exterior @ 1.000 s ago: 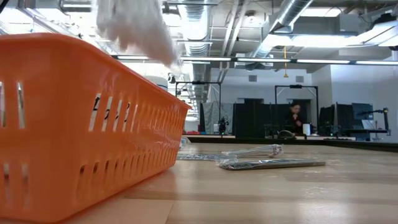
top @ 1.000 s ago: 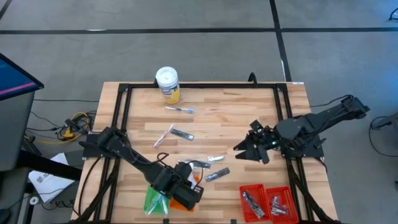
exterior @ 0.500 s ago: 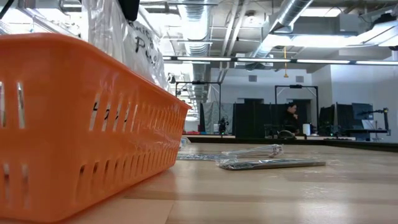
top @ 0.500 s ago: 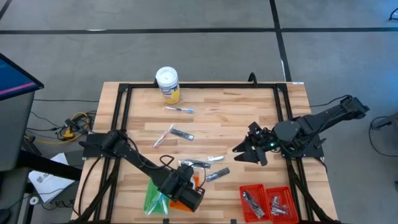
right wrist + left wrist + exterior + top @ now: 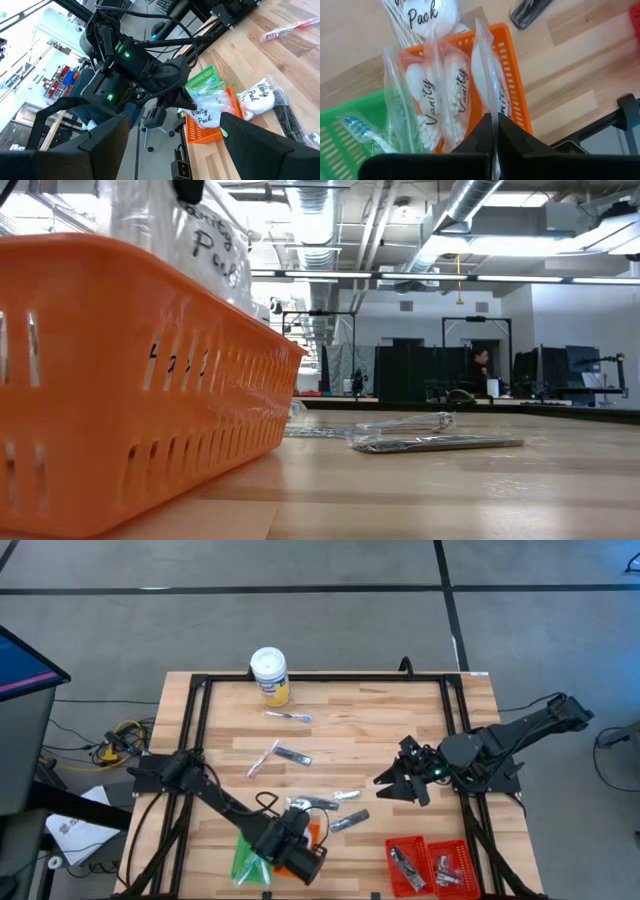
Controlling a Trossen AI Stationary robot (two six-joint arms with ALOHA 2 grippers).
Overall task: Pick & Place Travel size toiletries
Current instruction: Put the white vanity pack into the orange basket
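overhead, table-level, two wrist views

- My two arms are showing as matte black, jointed links with blocky housings at the joints, mounted on a black tube frame.
- Thin black cables are looping along my left arm near its wrist.
- My left tool [image 5: 492, 142] is showing two dark, angular fingers with flat inner faces.
- My right tool [image 5: 385, 783] is showing broad black fingers with angular edges.
- Small green lights are glowing on my left arm's wrist housing and near my right wrist.
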